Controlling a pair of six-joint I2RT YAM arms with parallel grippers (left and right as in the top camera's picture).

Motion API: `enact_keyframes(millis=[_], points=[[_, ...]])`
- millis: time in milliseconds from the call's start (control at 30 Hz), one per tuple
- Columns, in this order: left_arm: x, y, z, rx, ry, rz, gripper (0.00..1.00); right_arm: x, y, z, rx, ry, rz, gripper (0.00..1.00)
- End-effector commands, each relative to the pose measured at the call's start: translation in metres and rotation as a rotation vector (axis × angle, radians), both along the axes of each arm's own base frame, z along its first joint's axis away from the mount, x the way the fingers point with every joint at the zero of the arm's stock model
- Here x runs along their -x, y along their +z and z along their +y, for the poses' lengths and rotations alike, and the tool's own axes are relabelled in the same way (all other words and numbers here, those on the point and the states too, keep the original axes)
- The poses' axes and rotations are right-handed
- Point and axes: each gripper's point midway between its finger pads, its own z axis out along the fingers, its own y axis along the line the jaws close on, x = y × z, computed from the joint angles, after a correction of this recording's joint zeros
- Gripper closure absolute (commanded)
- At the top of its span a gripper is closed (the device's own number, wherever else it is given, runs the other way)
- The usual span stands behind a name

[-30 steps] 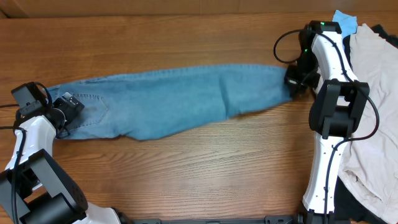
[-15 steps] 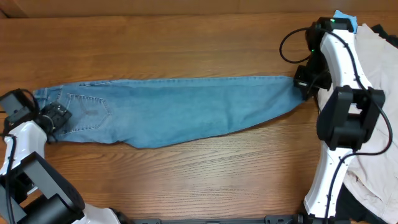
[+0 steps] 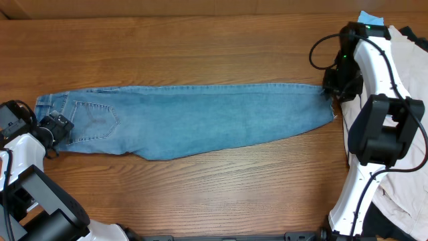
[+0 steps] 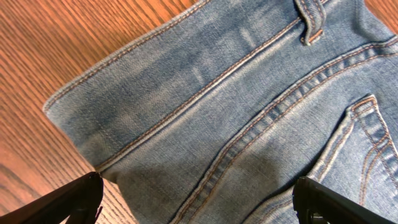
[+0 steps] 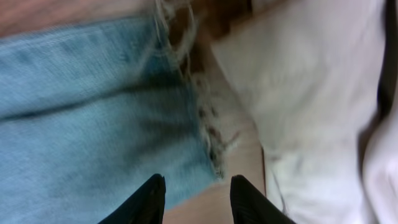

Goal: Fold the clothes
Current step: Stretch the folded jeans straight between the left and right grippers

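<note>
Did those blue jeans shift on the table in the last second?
Yes. The jeans stretched out straight: their hem end slid right, toward the cream garments, and their waistband end slid left across the table.

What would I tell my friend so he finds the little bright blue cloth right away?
Look at the wooden table and go to its right side, where a heap of cream clothes lies. At the heap's top-left corner a small cloth pokes out. It is bright sky blue, far smaller and more vivid than the long faded jeans stretched across the middle.
</note>
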Motion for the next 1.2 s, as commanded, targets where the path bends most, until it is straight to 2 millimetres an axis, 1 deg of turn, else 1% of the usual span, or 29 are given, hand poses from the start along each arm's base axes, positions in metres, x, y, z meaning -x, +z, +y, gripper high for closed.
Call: enact_keyframes(millis=[0,67,133,200,300,400,567,733,767,800,833,867,933,1000,1100,1167], points=[[-0.004,-0.003,-0.005,0.019,-0.038,-0.010,0.00,-0.012,0.016,-0.008,-0.085,0.034,-0.101,0.62],[-0.004,-0.003,-0.005,0.019,-0.038,-0.010,0.00,-0.014,0.014,-0.011,-0.114,0.021,-0.118,0.62],[-0.004,-0.003,-0.005,0.019,-0.038,-0.010,0.00,-0.016,0.013,-0.008,-0.158,0.028,-0.127,0.62],[-0.004,-0.003,-0.005,0.018,-0.038,-0.010,0.00,-0.015,0.010,-0.007,-0.164,0.027,-0.120,0.62],[-0.004,-0.003,-0.005,0.019,-0.038,-0.009,0.00,-0.014,-0.002,-0.003,-0.178,0.028,-0.089,0.62],[-0.004,-0.003,-0.005,0.019,-0.038,-0.009,0.00,-0.015,-0.015,0.009,-0.228,0.029,-0.076,0.61],[-0.004,-0.003,-0.005,0.018,-0.038,-0.009,0.00,-0.011,-0.024,0.009,-0.228,0.028,-0.058,0.61],[-0.004,-0.003,-0.005,0.019,-0.038,-0.010,0.00,-0.008,-0.043,0.010,-0.228,0.028,-0.057,0.62],[-0.004,-0.003,-0.005,0.019,-0.038,-0.009,0.00,-0.008,-0.044,0.010,-0.228,0.028,-0.059,0.66],[-0.004,-0.003,-0.005,0.019,-0.038,-0.009,0.00,-0.009,-0.046,0.010,-0.227,0.029,-0.064,0.76],[-0.004,-0.003,-0.005,0.020,-0.038,-0.009,0.00,-0.010,-0.046,0.010,-0.227,0.031,-0.065,0.89],[-0.004,-0.003,-0.005,0.019,-0.038,-0.008,0.00,-0.011,-0.046,0.011,-0.227,0.033,-0.069,0.96],[-0.004,-0.003,-0.005,0.020,-0.038,-0.008,0.00,-0.013,-0.039,0.012,-0.229,0.035,-0.072,0.96],[-0.004,-0.003,-0.005,0.019,-0.038,-0.009,0.00,-0.016,-0.024,0.011,-0.227,0.036,-0.079,0.96],[-0.004,-0.003,-0.005,0.019,-0.038,-0.008,0.00,-0.037,0.026,0.007,-0.204,0.041,-0.178,0.96],[-0.004,-0.003,-0.005,0.019,-0.038,-0.009,0.00,-0.050,0.052,0.004,-0.186,0.036,-0.247,0.96]])
